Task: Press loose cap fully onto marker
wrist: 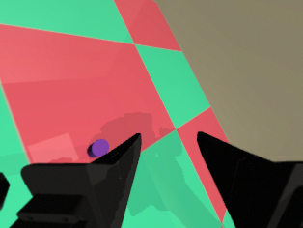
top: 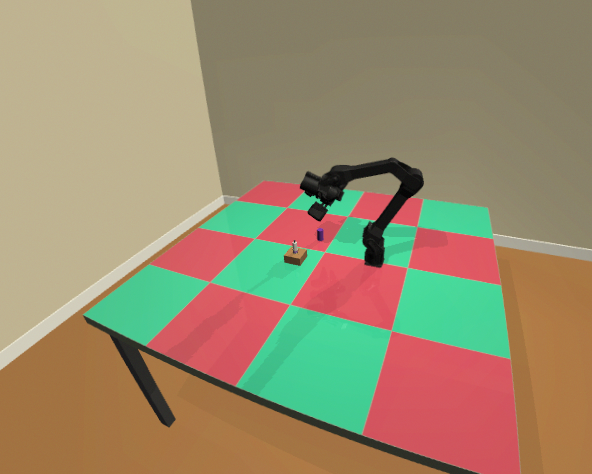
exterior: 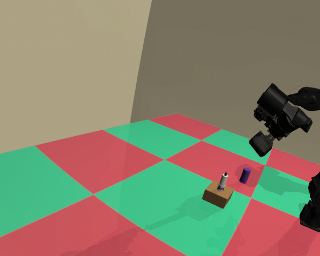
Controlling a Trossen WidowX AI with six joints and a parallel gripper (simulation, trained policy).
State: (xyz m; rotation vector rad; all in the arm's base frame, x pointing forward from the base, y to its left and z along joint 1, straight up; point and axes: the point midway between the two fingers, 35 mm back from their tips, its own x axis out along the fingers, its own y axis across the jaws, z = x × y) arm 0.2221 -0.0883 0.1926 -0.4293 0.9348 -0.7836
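While the arm (top: 363,169) (exterior: 315,99) rises from its foot and bends over at the elbow, its hand (top: 317,211) (exterior: 260,143) (wrist: 168,136) hangs above the counter (top: 439,387) (exterior: 58,165) (wrist: 63,106), tilted rather than pointing straight down. The arm's foot (top: 374,257) (exterior: 314,217) stands at about four o'clock from the cap (top: 320,234) (exterior: 245,175) (wrist: 100,148) in the top and exterior views.

The purple cap stands upright on a red square, lower than the hand and apart from it. In the top view the hand appears at twelve o'clock from the cap; in the exterior view, at about one. The wrist view puts the cap between eight and nine o'clock from the gap between the fingertips, outside that gap, with the finger on the picture's left covering a little of it.

The hand is a bit more than half open, the two fingers well separated. Nothing is in its hold, and it touches neither the cap nor the marker (top: 294,246) (exterior: 223,179). The marker stands uncapped, dark tip up, in the brown block (top: 293,259) (exterior: 214,197), which sits at seven to eight o'clock from the cap.
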